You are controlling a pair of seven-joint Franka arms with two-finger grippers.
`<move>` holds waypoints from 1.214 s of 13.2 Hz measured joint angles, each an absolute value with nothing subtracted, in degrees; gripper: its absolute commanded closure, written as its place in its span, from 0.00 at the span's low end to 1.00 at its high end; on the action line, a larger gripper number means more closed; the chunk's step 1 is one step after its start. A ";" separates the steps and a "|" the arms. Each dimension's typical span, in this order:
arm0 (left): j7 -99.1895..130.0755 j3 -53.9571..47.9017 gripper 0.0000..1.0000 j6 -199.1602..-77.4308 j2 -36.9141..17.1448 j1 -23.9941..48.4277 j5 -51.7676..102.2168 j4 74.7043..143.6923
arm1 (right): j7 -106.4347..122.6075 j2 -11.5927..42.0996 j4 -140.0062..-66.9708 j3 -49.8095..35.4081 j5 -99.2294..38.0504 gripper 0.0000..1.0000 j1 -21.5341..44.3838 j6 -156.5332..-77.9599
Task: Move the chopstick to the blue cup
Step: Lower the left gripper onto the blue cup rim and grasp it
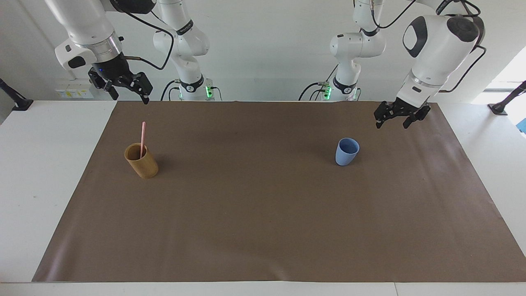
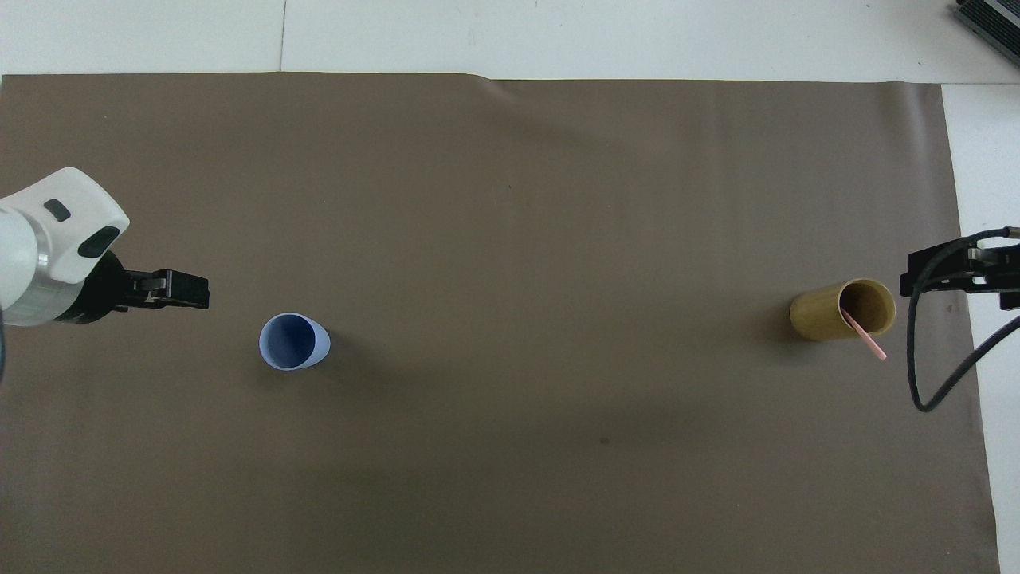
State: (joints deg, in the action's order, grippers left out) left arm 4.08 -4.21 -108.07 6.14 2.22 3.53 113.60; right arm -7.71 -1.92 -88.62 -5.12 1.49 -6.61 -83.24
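Observation:
The pale-pink chopstick (image 1: pixel 143 137) (image 2: pixel 867 336) stands leaning inside a tan-brown cup (image 1: pixel 141 160) (image 2: pixel 838 312) toward the right arm's end of the table. The light-blue cup (image 1: pixel 347 151) (image 2: pixel 293 341) stands upright and empty toward the left arm's end. My left gripper (image 1: pixel 391 122) (image 2: pixel 190 288) hangs open over the mat beside the blue cup, holding nothing. High over the mat's edge by the tan cup, my right gripper (image 1: pixel 130 97) (image 2: pixel 928 273) is open and empty.
A brown mat (image 1: pixel 263 213) (image 2: pixel 510 199) covers most of the white table (image 1: pixel 45 164). The right arm's black cable (image 2: pixel 924 375) loops down beside the tan cup. Only the two cups stand on the mat.

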 measured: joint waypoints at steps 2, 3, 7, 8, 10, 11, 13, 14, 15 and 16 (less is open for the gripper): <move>5.33 -4.27 0.00 -114.89 5.84 3.24 3.92 119.66 | -7.71 -1.98 -88.63 -5.12 1.49 0.00 -6.61 -83.24; 5.65 -4.28 0.00 -117.42 5.79 3.63 4.00 122.28 | -7.71 -2.02 -88.64 -5.12 1.49 0.00 -6.61 -83.24; 8.07 -4.30 0.00 -127.45 5.37 6.45 4.10 131.29 | -7.71 -2.25 -88.80 -5.12 1.49 0.00 -6.61 -83.24; 8.63 -4.30 0.00 -129.31 4.89 7.15 4.10 132.81 | -7.71 -2.30 -88.89 -5.12 1.49 0.00 -6.61 -83.24; 8.88 -4.34 0.00 -131.28 4.05 7.48 4.10 134.39 | -7.71 -2.34 -89.04 -5.12 1.49 0.00 -6.61 -83.24; 8.87 -4.29 0.02 -131.69 3.73 7.48 4.10 134.61 | -7.71 -2.36 -89.08 -5.11 1.49 0.00 -6.61 -83.24; 8.87 -4.26 0.99 -131.86 3.48 7.48 4.10 134.71 | -7.71 -2.45 -89.14 -5.12 1.49 0.00 -6.61 -83.24; 8.87 -4.26 1.00 -131.87 3.47 7.48 4.10 134.71 | -7.71 -2.48 -89.17 -5.11 1.49 0.00 -6.61 -83.24; 8.77 -4.26 1.00 -131.90 3.47 7.48 4.10 134.71 | -7.71 -2.50 -89.20 -5.12 1.49 0.00 -6.61 -83.24; 8.45 -4.27 1.00 -132.00 3.47 7.48 4.10 134.69 | -7.71 -2.51 -89.22 -5.12 1.49 0.00 -6.61 -83.24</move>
